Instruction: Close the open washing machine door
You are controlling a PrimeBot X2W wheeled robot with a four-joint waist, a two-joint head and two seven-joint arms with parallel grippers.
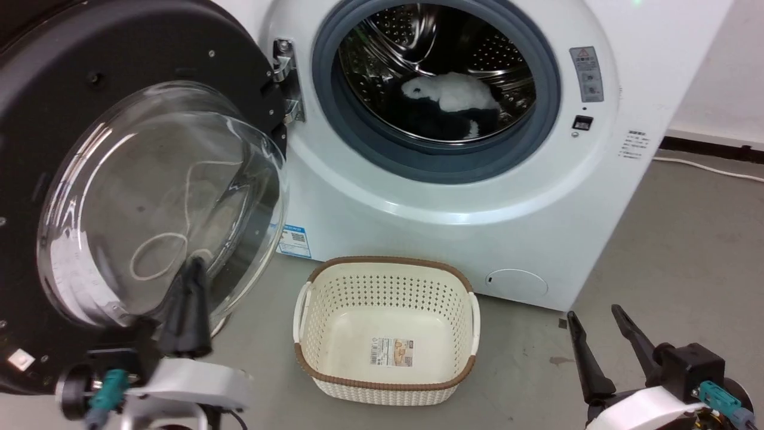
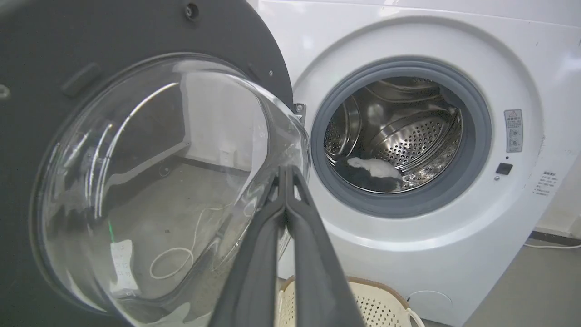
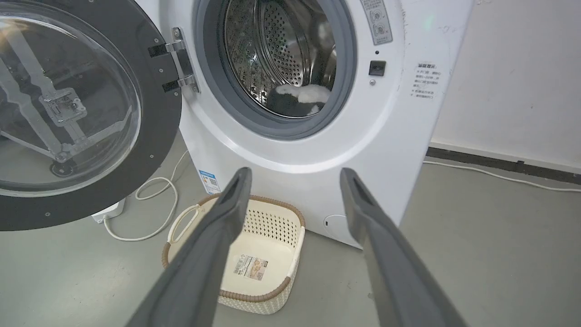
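Door: large round black-rimmed washing machine door [image 1: 119, 48] with bulging clear glass centre, swung wide open, hinged left of the white front-loading washing machine [image 1: 418, 209].
Left gripper [image 1: 194, 269]: clenched, empty, tips before the glass.
Right gripper [image 1: 594, 315]: spread, empty.

washing machine door [image 1: 149, 191] left rim off-frame

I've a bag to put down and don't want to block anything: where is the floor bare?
Bare floor lies right of the basket and washing machine, toward the wall cable. Crowded at left: the open door and shut left gripper.
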